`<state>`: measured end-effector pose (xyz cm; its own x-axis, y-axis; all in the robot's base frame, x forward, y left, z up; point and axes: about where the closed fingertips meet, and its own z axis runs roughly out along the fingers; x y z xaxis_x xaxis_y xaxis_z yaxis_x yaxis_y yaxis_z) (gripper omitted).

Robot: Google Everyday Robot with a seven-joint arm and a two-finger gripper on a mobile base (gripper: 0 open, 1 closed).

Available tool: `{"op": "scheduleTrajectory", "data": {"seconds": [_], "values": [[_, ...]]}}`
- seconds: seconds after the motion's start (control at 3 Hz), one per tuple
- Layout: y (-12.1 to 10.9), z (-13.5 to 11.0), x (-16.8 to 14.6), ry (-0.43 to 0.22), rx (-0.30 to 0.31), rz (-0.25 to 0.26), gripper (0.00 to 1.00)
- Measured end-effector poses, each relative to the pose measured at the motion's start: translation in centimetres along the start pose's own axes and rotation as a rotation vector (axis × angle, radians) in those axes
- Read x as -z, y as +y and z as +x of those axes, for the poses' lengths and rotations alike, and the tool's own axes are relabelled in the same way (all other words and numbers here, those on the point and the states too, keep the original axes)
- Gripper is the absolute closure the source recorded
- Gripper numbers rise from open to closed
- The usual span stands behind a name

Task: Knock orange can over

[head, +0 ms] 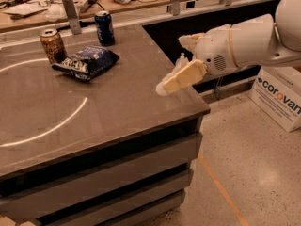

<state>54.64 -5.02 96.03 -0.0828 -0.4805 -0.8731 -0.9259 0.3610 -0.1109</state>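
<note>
Gripper (pixel 175 80) hung just above the table (pixel 141 112) near its right edge; it was set wide open. Orange can (pixel 52 45) stood upright well apart from the gripper, far across the tabletop to its left. A dark chip bag (pixel 86 62) lay between them and a blue can (pixel 104 28) stood beyond the bag.

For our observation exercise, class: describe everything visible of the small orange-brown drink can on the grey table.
The small orange-brown drink can looks metal, with mottled pale markings and a silver top. It stands upright at the far left of the grey table, beside the left end of a dark blue snack bag; whether they touch is unclear. The cream gripper hovers near the table's right edge, far from it.
</note>
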Motion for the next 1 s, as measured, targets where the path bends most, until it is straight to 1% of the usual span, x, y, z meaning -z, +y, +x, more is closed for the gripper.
{"op": "scheduleTrajectory", "data": {"seconds": [0.33, 0.67, 1.0], "values": [[-0.5, -1.7, -5.1, -0.107, 0.013, -0.042, 0.0], [-0.9, -2.7, -10.2, -0.176, 0.009, -0.083, 0.0], [-2.0, -3.4, -14.2, -0.212, -0.004, -0.054, 0.0]]}}
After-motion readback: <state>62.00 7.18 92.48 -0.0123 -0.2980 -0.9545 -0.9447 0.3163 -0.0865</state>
